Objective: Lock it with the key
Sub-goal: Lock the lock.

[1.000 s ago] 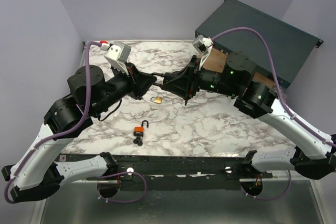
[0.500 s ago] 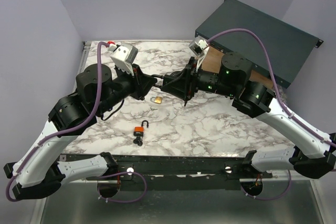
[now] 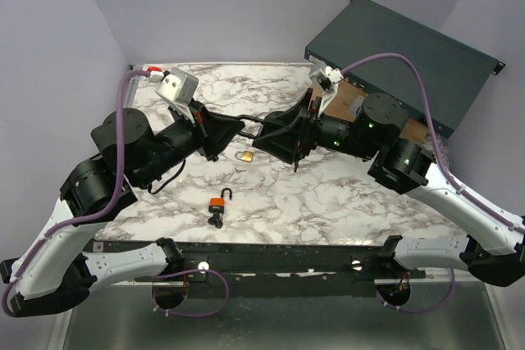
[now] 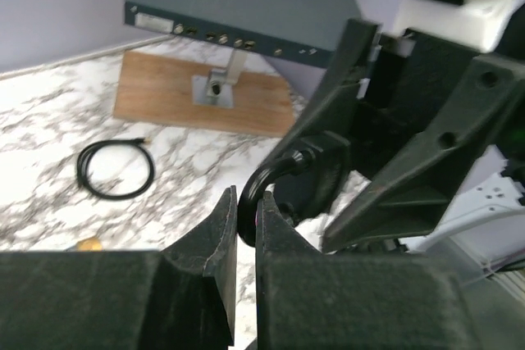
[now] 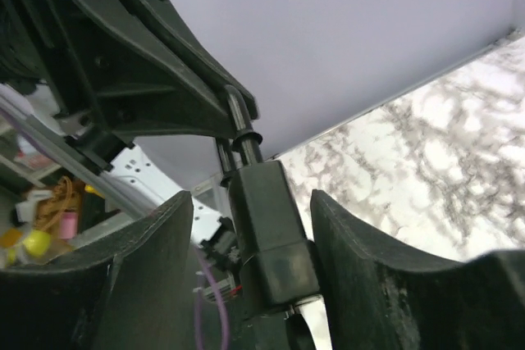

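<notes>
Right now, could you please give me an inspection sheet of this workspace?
Surface: marble table, nothing spilled.
Job's things: black padlock held in the air between the arms; orange padlock, shackle open, what looks like a dark key by it.
Clutter: brass padlock; coiled black cord; wooden board.
Grippers: left gripper shut on the black padlock's shackle; right gripper open around its body.
Cables: purple cables along both arms.
Surroundings: dark rack unit, lilac walls.

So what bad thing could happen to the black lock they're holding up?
1. The left pincer pinches the black padlock only by its thin shackle, and the right pincer is open around its body, so it might swing or slip out.
2. If it drops, it could hit the brass padlock on the table underneath.
</notes>
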### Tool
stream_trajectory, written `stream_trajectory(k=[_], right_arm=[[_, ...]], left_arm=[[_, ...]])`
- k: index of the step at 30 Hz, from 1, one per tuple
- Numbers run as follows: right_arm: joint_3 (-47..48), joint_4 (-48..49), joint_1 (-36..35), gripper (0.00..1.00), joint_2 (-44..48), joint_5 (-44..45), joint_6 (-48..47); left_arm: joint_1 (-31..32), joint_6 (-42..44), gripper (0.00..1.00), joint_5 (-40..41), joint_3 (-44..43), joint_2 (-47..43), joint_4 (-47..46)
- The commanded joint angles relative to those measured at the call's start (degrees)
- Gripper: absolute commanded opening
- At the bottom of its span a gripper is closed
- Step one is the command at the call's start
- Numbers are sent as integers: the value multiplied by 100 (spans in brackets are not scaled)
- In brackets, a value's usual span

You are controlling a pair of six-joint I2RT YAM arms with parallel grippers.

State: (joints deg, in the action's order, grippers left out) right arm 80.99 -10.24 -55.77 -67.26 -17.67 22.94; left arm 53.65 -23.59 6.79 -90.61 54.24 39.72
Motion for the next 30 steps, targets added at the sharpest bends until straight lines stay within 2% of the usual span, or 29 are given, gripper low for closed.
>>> stream_trajectory(k=[1,7,12,19,24,30], right_arm=[[-359,1361,-81,67,262,-349,190],[-890,2331,-75,83,652,-502,412],[-1050,2777,-74,83,678,-645,606],[-1582,2697,-75,90,780,-20,414],[-2179,3597,-75,97,903,-199,507],[-2312,4615,-76,97,675,-316,582]], left_arm=[[100,-129,0,-508,-326,-117,-858],[102,-51,0,-675,-372,-258,-1144],[101,22,0,-976,-691,-122,-1016],[101,113,0,-805,-1172,59,-529],[102,-156,0,-1063,-1435,186,-439],[102,-447,0,-1172,-1724,369,-387]])
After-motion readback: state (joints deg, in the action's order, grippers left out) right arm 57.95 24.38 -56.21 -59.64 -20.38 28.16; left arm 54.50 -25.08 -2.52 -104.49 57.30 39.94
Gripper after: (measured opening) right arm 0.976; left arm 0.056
